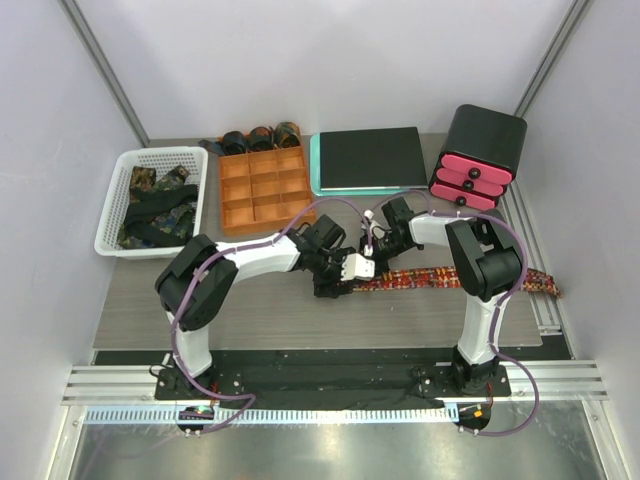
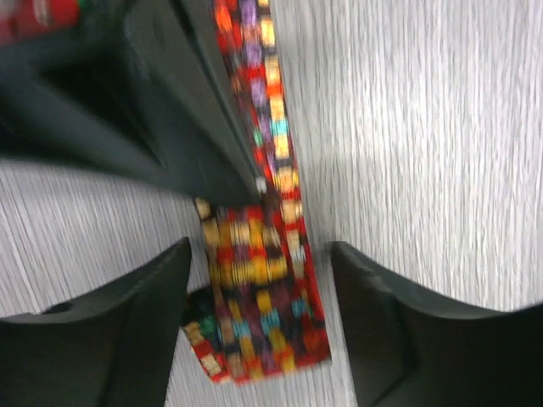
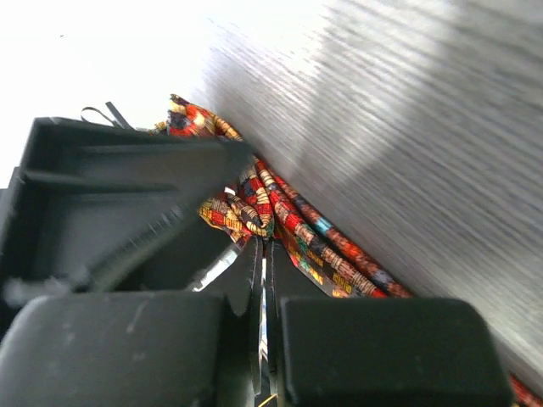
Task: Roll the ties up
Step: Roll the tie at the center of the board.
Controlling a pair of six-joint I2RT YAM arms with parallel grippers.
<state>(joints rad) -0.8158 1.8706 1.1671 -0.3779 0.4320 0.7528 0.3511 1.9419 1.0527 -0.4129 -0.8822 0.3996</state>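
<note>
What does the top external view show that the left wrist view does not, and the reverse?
Only top external: the white basket, the orange tray, the drawer unit, and most of the length of the checked tie. Only left wrist: the tie's folded end, close up, between the fingers of the open left gripper. Both: the checked tie and the grey table.

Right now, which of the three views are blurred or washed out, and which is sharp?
Top view: sharp, evenly lit. Left wrist view: motion blur smears the tie and the table. Right wrist view: the upper left is washed out to white; the tie is fairly sharp.
</note>
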